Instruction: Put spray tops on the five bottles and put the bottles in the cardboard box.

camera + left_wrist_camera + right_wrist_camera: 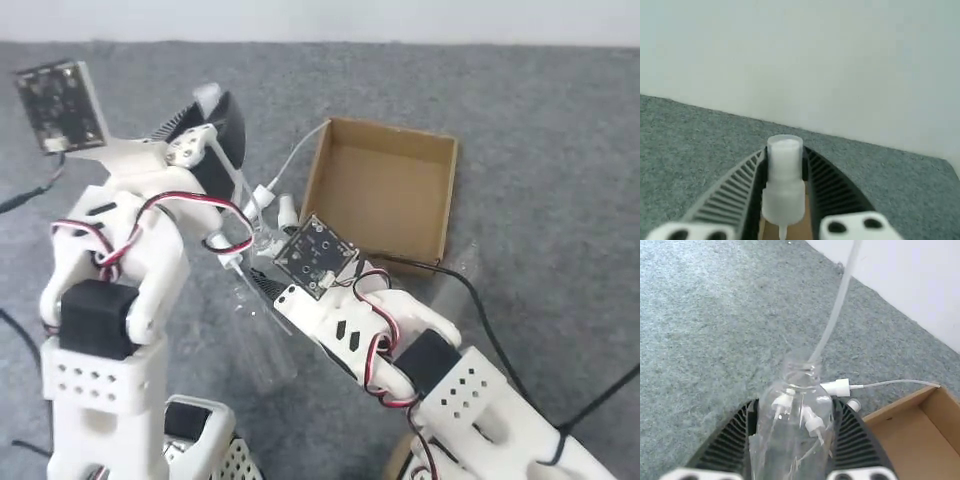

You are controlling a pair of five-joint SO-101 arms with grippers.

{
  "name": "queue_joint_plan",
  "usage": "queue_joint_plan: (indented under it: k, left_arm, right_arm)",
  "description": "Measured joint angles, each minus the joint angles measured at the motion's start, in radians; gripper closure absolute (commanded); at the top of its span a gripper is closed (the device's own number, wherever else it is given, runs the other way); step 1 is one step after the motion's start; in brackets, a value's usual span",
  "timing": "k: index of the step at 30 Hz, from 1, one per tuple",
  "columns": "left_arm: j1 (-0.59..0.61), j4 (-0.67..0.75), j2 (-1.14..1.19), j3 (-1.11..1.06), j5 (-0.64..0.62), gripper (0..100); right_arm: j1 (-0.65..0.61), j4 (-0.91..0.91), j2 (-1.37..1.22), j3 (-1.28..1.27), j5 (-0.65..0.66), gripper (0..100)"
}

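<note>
My left gripper is raised and shut on a white spray top. The top's long dip tube hangs down into the open neck of a clear bottle. My right gripper is shut on that bottle's body and holds it upright just left of the cardboard box. The box is open, with nothing inside it that I can see.
Two loose spray tops with thin tubes lie on the grey carpet beside the box's left wall. Another clear bottle lies on the carpet by the right arm. Black cables run at the lower right.
</note>
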State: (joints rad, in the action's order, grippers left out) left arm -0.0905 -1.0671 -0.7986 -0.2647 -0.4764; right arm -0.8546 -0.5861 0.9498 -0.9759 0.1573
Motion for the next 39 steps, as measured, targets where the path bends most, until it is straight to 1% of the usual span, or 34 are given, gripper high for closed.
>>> queue_joint_plan:
  k: [4,7,9,12,16,19,21,24,28,30,39]
  left_arm:
    - [-0.003,-0.009,0.000,0.000,0.000,99]
    - [-0.003,-0.046,0.000,-0.002,0.003,99]
    - [-0.009,-0.083,-0.002,-0.023,0.028,99]
    - [-0.029,-0.115,-0.002,-0.068,0.100,99]
    - [-0.081,-0.100,-0.002,-0.137,0.180,99]
    - [-0.117,-0.068,-0.002,-0.210,0.192,99]
    - [-0.123,-0.035,-0.002,-0.249,0.193,99]
    - [-0.126,-0.006,-0.002,-0.275,0.193,99]
    - [-0.126,0.008,-0.002,-0.305,0.183,99]
    - [-0.126,0.009,-0.008,-0.310,0.181,99]
    - [-0.129,0.008,-0.015,-0.304,0.181,99]
  right_arm:
    - [0.000,0.000,0.000,0.000,0.000,99.3]
    - [0.009,0.000,0.000,0.000,0.000,99.3]
    - [0.046,0.000,0.000,0.000,0.000,99.3]
    - [0.104,0.000,0.000,0.000,0.000,99.3]
    - [0.123,0.000,0.000,-0.009,0.002,99.3]
    - [0.123,0.003,-0.002,-0.048,0.002,99.3]
    - [0.123,0.055,0.003,-0.069,0.002,99.3]
    - [0.124,0.201,0.005,-0.129,-0.008,99.3]
    - [0.124,0.387,0.003,-0.212,-0.121,99.3]
    - [0.124,0.427,0.003,-0.222,-0.153,99.3]
    - [0.135,0.508,-0.052,-0.226,-0.195,99.3]
